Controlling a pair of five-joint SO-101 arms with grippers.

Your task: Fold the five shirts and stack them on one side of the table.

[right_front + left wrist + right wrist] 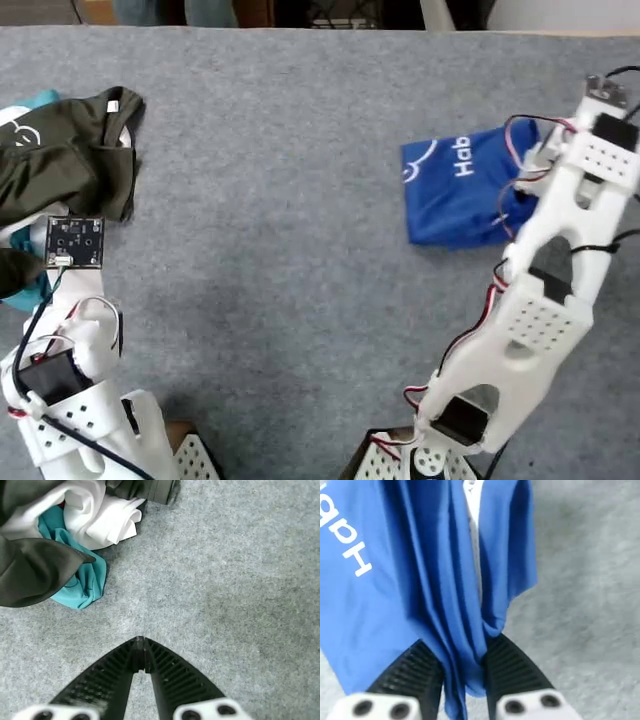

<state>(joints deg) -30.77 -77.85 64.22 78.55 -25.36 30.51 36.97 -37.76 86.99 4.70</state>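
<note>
Now right end effector (pixel 462 655) grips one blue shirt (pixel 395 590); left end effector (pixel 140 645) clenched.

Your left gripper (pixel 140 647) is shut, its two tips touching. Your right gripper (pixel 460 647) pinches the shirt (pixel 395 580) between its fingers (pixel 415 672), and your right arm (pixel 540 310) is stretched out long behind it.

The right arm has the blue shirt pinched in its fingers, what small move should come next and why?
Probably draw the right gripper slightly outward to the right, lay the pinched cloth down and let go. Its fingers are shut on a bunched fold, and the shirt lies loosely folded, so that edge looks unfinished.
</note>
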